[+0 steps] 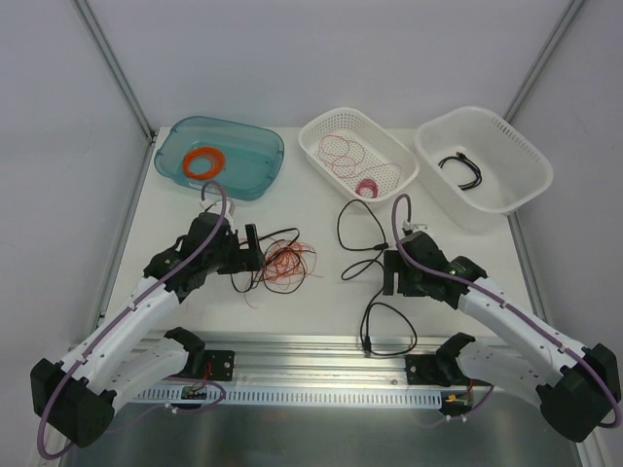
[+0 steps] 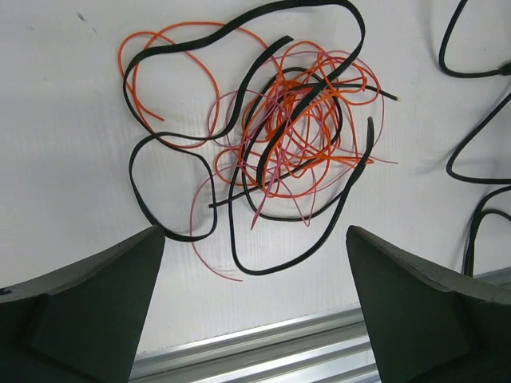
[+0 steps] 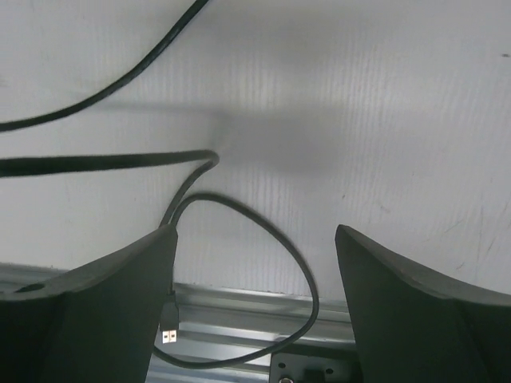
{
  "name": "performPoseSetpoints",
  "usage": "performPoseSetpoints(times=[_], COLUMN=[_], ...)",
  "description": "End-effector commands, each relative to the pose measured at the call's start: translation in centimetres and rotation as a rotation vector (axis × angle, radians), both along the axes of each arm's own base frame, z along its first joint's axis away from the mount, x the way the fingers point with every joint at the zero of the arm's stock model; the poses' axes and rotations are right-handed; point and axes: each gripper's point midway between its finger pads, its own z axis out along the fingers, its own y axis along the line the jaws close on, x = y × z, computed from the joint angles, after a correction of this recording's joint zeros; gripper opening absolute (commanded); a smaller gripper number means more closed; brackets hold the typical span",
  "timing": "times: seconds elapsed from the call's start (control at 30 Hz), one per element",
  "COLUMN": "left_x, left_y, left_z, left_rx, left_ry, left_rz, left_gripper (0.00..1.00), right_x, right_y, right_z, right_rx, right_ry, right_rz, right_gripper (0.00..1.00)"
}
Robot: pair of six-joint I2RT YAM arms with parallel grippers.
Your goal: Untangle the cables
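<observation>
Cables point(image 1: 283, 261) tangled on table point(image 1: 311, 304); teal tray point(image 1: 257, 161) holds orange ring point(image 1: 204, 163).

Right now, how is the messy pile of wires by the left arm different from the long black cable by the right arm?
The messy pile mixes orange, pink and black wires; the long black cable is one colour. The messy pile is knotted into a clump; the long black cable lies spread in wide open loops. Both rest on the white table, and nothing holds either one.
</observation>
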Motion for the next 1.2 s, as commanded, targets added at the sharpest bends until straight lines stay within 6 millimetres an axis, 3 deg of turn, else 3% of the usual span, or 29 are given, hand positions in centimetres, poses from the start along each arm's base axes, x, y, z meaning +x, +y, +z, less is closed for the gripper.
performPoseSetpoints(times=[0.0,0.13,0.33,0.6,0.73,0.9,1.0,1.03,1.13,1.17], left_x=[0.3,0.9,1.5,1.5,1.6,1.9,1.8,1.8,1.7,1.8], left_y=[1.0,2.0,4.0,6.9,7.4,8.4,8.5,8.7,8.9,8.9], left_z=[1.8,2.9,4.1,3.3,3.2,3.4,3.5,3.6,3.7,3.7], left_rx=[0.067,0.132,0.224,0.328,0.335,0.378,0.38,0.38,0.384,0.384], left_ry=[-0.062,-0.123,-0.203,-0.237,-0.257,-0.266,-0.274,-0.28,-0.286,-0.288], left_rz=[-0.035,-0.048,-0.017,0.086,0.117,0.154,0.159,0.165,0.172,0.172], left_gripper=[0.99,0.99,0.99,0.99,0.99,0.99,0.99,0.99,0.99,0.99], right_x=[-1.9,-2.5,-2.4,-2.0,-2.5,-3.4,-3.7,-3.5,-2.6,-2.7], right_y=[1.9,3.5,5.9,8.1,8.1,7.9,7.0,6.7,5.5,4.6], right_z=[0.3,-1.0,-3.1,-6.0,-7.4,-9.2,-9.5,-9.4,-7.9,-7.4], right_rx=[0.029,0.027,0.045,0.095,0.071,0.037,0.013,0.002,-0.036,-0.075], right_ry=[0.08,0.109,0.133,0.152,0.175,0.223,0.226,0.21,0.142,0.131], right_rz=[0.115,0.102,-0.051,-0.222,-0.279,-0.316,-0.351,-0.357,-0.367,-0.362], right_gripper=[0.85,0.85,0.79,0.6,0.48,0.43,0.27,0.16,0.01,0.01])
